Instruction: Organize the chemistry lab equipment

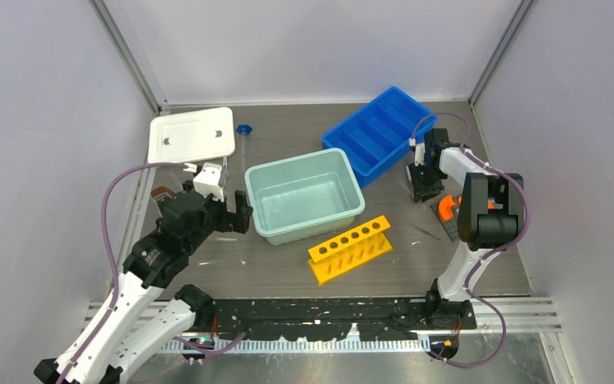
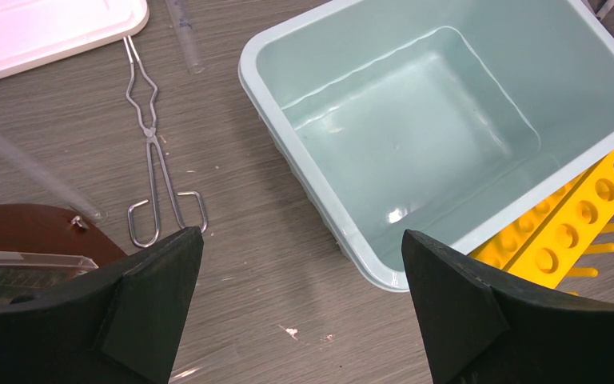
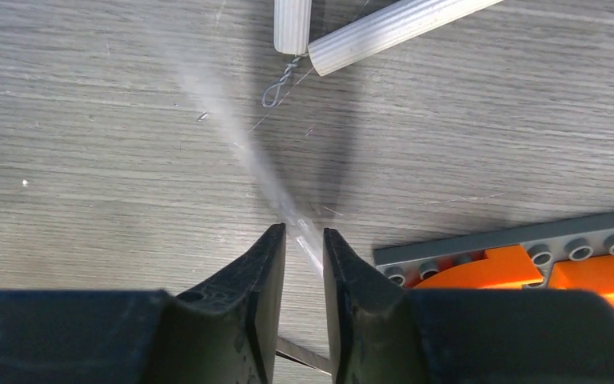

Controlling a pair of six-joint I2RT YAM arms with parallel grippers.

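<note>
Pick-up step: right gripper (image 3: 304, 232) is seen nearly closed around a slim tool (image 3: 276, 194); firm grip cannot be told. Left gripper (image 2: 300, 240) is held wide, empty. Full closing, then lifting, is needed.

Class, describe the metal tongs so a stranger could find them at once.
Find the pale teal tub mid-table. Left of it, near the white lid, lie the wire tongs. Unlike the clear tubes nearby, they are silvery metal ending in two squarish loops.

Tongs (image 2: 151, 134) flat nr clear tube (image 2: 185, 40).
</note>
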